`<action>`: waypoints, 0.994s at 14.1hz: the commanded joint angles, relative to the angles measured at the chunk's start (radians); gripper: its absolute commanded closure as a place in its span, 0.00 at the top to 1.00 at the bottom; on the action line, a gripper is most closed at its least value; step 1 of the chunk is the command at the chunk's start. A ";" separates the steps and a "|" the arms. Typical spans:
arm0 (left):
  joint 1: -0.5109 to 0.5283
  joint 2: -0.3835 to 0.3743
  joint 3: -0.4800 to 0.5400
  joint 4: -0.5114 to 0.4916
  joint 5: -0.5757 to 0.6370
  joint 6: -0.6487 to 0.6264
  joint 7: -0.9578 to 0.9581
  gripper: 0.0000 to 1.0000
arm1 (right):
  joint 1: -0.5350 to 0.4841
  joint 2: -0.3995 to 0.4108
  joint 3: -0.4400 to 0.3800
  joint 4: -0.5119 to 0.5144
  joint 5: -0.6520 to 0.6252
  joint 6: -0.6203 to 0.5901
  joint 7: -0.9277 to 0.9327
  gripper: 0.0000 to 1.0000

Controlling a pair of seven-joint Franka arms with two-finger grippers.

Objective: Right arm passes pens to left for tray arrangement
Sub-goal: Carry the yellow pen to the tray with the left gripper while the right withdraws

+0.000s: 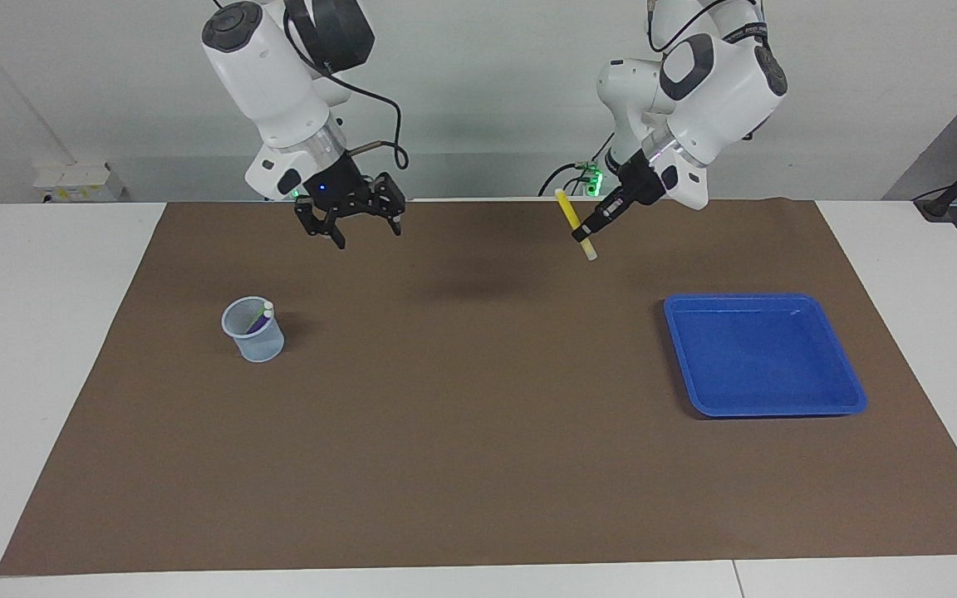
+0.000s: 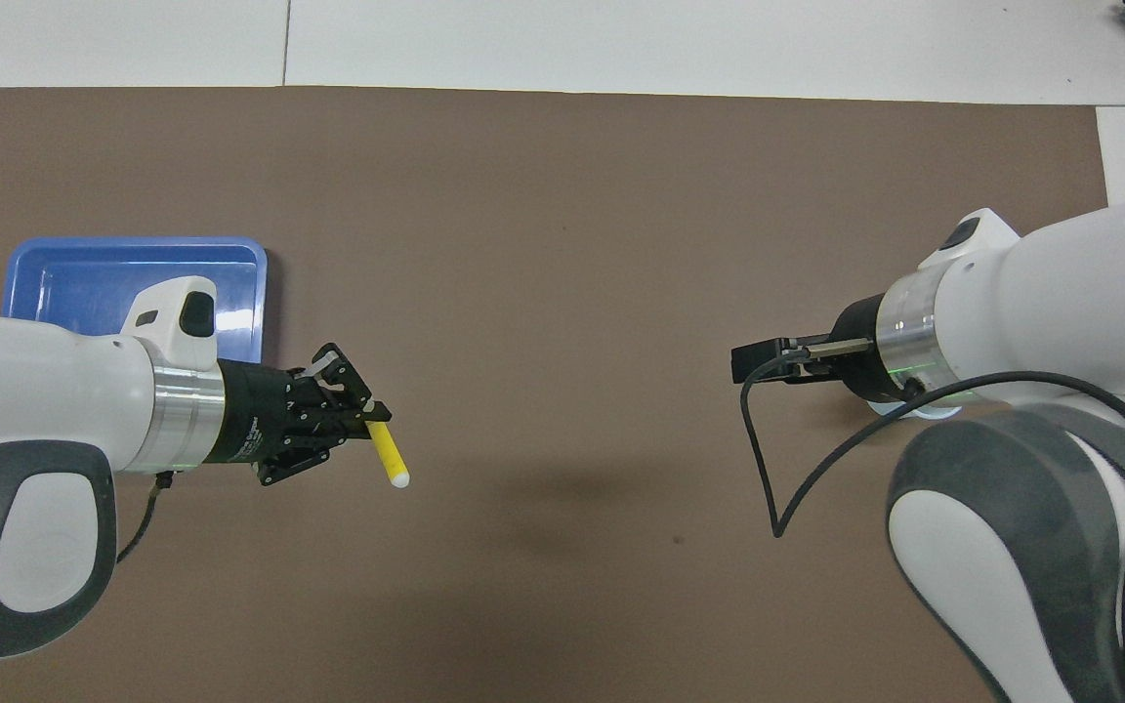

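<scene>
1. Facing view: left gripper (image 1: 585, 234) is raised over the brown mat (image 1: 478, 432), over the strip of mat between the robots and the tray. Its fingers are pressed onto the yellow pen (image 1: 574, 224), gripping it low on the barrel; pen steeply tilted, pale end down.
2. Same view: right gripper (image 1: 368, 230) hangs over the mat toward the right arm's end of the table, fingers spread wide, nothing between them. The two grippers are well apart.
3. Same view: blue tray (image 1: 844, 365) lies flat on the mat toward the left arm's end; nothing visible in it.
4. Same view: pale mesh cup (image 1: 256, 342) stands upright on the mat toward the right arm's end. Green pen (image 1: 261, 316) and purple pen (image 1: 259, 325) lean inside it, pale ends up at the rim.
5. Overhead view: left gripper (image 2: 370, 419) pinches the yellow pen (image 2: 386, 453) at one end; the pen's pale tip points back toward the robots. Gripper sits just beside the tray (image 2: 257, 293), over bare mat (image 2: 562, 215).
6. Same view: the right arm's wrist and cable show, but its fingers are hidden under it, so their state cannot be read here. The cup is mostly out of sight beneath that arm.
</scene>
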 commanded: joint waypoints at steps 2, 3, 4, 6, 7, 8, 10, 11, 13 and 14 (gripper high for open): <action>0.082 -0.009 -0.007 0.023 0.174 -0.083 0.224 0.00 | -0.048 -0.060 0.012 -0.128 -0.135 0.008 -0.125 1.00; 0.093 -0.008 -0.007 0.023 0.233 -0.088 0.287 0.00 | -0.067 -0.058 0.010 -0.157 -0.153 0.019 -0.170 1.00; 0.117 -0.008 -0.007 0.023 0.282 -0.094 0.353 0.00 | -0.087 -0.051 0.012 -0.174 -0.173 0.034 -0.204 1.00; 0.151 -0.008 -0.007 0.023 0.351 -0.094 0.467 0.00 | -0.125 -0.026 0.012 -0.193 -0.223 0.074 -0.240 1.00; 0.172 -0.003 -0.007 0.023 0.385 -0.094 0.522 0.00 | -0.143 -0.014 0.012 -0.194 -0.251 0.094 -0.263 1.00; 0.189 0.003 -0.007 0.023 0.409 -0.094 0.568 0.00 | -0.162 0.003 0.012 -0.196 -0.268 0.105 -0.290 0.98; 0.209 0.023 -0.007 0.021 0.454 -0.078 0.642 0.00 | -0.195 0.044 0.012 -0.199 -0.285 0.134 -0.320 0.90; 0.217 0.039 -0.009 0.021 0.483 -0.065 0.682 0.00 | -0.205 0.069 0.012 -0.207 -0.287 0.163 -0.320 0.87; 0.226 0.075 -0.007 0.021 0.526 -0.025 0.743 0.00 | -0.220 0.086 0.012 -0.234 -0.287 0.209 -0.314 0.80; 0.240 0.098 -0.009 0.021 0.547 -0.001 0.765 0.00 | -0.222 0.086 0.012 -0.243 -0.287 0.209 -0.311 0.77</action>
